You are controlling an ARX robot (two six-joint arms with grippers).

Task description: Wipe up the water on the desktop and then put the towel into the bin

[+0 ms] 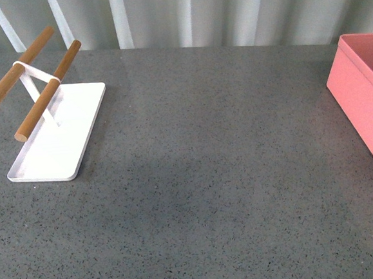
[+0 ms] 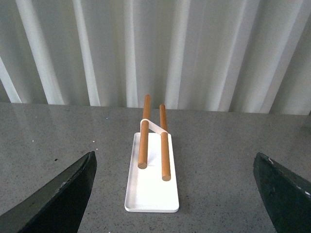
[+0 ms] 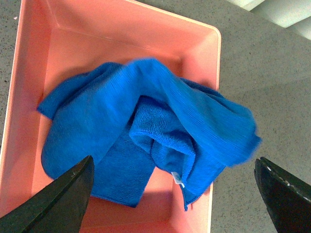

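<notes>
Where the table (image 1: 209,176) reaches its left side, a flat white tray (image 1: 60,133) with two wooden rods (image 1: 47,92) sits near the far corner, one rod end cut off by the front view's edge. From there a wide stretch of bare speckled grey runs across to the right, open room with nothing standing on it. My left gripper (image 2: 175,194) hangs released above the table, its dark fingers (image 2: 58,199) spread wide on either side of the tray. At the right edge stands the pink bin (image 1: 361,100), only partly in the front view. My right gripper (image 3: 172,194) hovers over it, spread and empty, and the blue towel (image 3: 146,141) lies crumpled inside, one fold draped over the bin's wall.
</notes>
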